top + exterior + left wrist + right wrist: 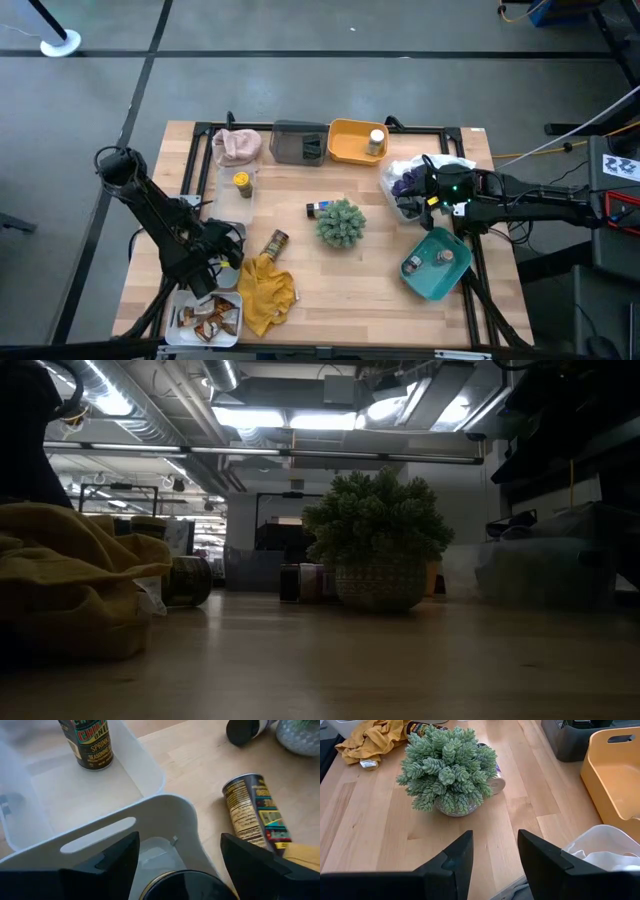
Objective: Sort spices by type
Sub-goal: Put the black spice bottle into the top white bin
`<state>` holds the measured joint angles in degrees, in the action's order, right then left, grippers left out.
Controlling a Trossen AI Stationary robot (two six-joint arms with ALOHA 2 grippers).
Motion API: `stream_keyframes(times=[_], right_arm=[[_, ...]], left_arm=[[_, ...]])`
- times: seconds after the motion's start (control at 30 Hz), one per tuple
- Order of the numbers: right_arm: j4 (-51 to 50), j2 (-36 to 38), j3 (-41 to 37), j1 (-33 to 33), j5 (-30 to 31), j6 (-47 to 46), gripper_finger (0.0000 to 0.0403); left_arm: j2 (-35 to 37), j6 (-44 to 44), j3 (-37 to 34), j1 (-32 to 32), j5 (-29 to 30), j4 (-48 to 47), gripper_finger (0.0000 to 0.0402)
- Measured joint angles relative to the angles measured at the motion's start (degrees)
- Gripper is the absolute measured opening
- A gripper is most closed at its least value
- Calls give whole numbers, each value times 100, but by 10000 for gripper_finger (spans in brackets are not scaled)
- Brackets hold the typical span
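On pale wood table (pixel 330 275), black frame round edge; grey floor beyond, ceiling ducts and strip lights behind in low view. Left gripper (pixel 222 255) near front-left, fingers apart over white tray rim (pixel 150 815), round dark lid below, maybe held. Jar (pixel 87 742) upright in clear bin, label "SPRINK…". Can (pixel 255 812) lying beside yellow cloth (pixel 266 291). Right gripper (pixel 432 190) by white bag, fingers apart, facing plant (pixel 449 767).

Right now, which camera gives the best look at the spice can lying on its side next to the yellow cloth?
The left wrist view: the lying can is at its right side, label readable. The high view shows it small, beside the yellow cloth. The low view shows it dim, end-on. The right wrist view catches only its end behind the plant.
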<state>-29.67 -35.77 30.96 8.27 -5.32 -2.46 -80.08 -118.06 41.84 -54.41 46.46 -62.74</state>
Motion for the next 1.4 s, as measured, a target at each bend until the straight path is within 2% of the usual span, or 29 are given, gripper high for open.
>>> stream_keyframes(times=[0.5,0.6,0.7,0.93,1.03,1.17,1.23,1.4], right_arm=[[13,0,0,-2,-2,0,154],[278,0,0,0,-2,0,154],[873,0,0,0,-24,-2,154],[2318,-176,0,-2,-453,-3,154],[2630,-369,0,-2,-580,-6,154],[2726,-677,0,-2,-581,-5,154],[2719,-852,0,-2,-583,-5,154],[2724,-1205,0,0,-583,158,154]], left_arm=[[1053,281,145,2,55,-175,261],[1252,327,145,2,112,-175,261],[1395,466,145,2,426,-158,261],[1452,749,145,79,1590,-15,261],[1450,1003,145,274,1740,185,261],[1450,1727,145,650,1785,781,261],[1450,2434,145,897,1788,1342,261],[1450,5236,145,1596,1593,3502,261]])
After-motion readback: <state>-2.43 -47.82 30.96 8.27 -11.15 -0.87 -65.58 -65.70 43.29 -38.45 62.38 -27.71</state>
